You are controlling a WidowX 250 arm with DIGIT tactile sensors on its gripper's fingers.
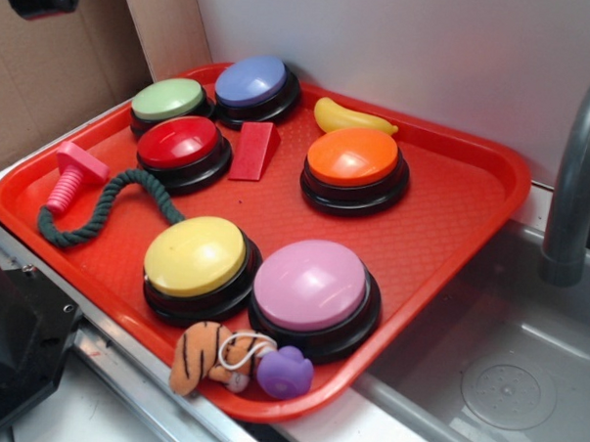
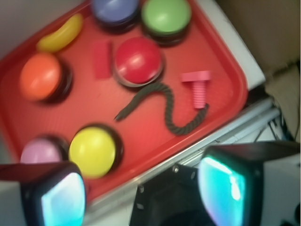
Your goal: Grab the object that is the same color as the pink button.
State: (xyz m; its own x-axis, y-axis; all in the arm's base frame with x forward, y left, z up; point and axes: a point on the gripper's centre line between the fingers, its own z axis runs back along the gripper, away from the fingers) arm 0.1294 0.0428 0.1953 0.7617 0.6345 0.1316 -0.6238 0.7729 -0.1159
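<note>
The pink bolt [image 2: 198,89] lies near the red tray's [image 2: 225,61] edge, beside the red button [image 2: 138,61], shaft toward the rope; the end effector [image 2: 141,193] hovers spread apart, short of it.

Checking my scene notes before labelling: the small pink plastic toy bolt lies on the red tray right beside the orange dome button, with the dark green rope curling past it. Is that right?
Not quite. The small pink plastic toy bolt lies near the red dome button, at the red tray's left edge; the orange dome button sits across the tray. The exterior view shows this. The dark green rope does curl past the bolt.
</note>
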